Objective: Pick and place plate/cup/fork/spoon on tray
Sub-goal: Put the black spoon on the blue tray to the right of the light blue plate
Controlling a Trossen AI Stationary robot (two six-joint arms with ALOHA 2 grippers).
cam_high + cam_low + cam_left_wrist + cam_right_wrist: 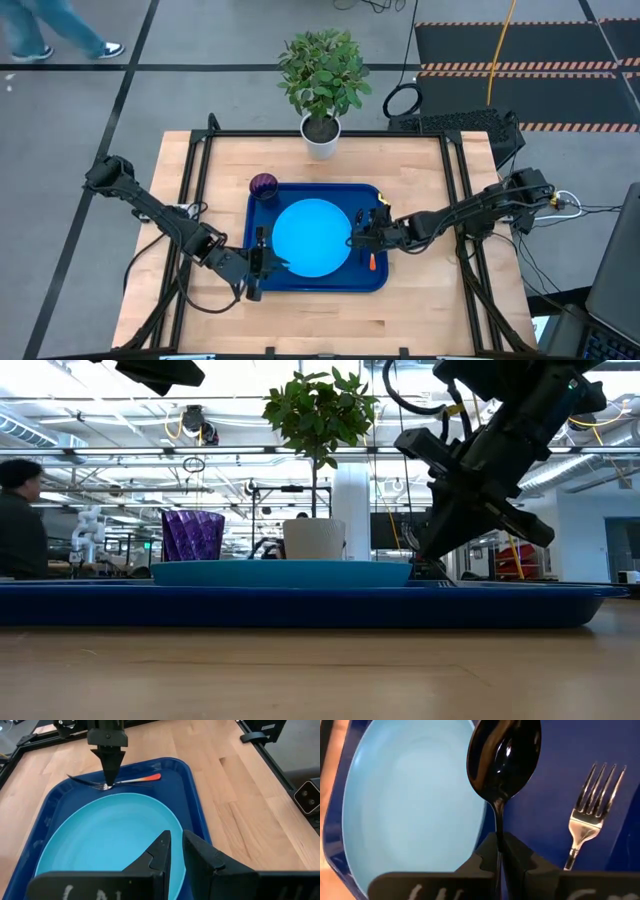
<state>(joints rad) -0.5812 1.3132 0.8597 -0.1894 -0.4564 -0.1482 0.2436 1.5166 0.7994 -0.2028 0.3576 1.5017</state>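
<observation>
Currently the tray (318,284) lies at the middle of the wooden table (420,310), and all positions below are given relative to it. The plate (311,238) rests flat inside the tray, occupying most of its centre. The cup (263,186) stands upright at the tray's far left corner, the corner nearest the white plant pot (321,139); whether it sits inside the rim or just beside it cannot be told.

The right gripper (358,238) is positioned over the right part of the tray, at the plate's right edge. Its fingers (517,857) are clamped together on the handle of the spoon (504,757). The spoon bowl projects forward beyond the fingertips, above the tray floor alongside the plate rim. The fork (592,805) lies on the tray floor just beside the spoon, on the side away from the plate, tines pointing the same way as the spoon bowl; its orange handle shows in the left wrist view (131,780).

The left gripper (272,262) is at the near left part of the tray, over the plate's near left edge. Its fingers (160,851) stand slightly apart with a narrow gap and hold nothing.
</observation>
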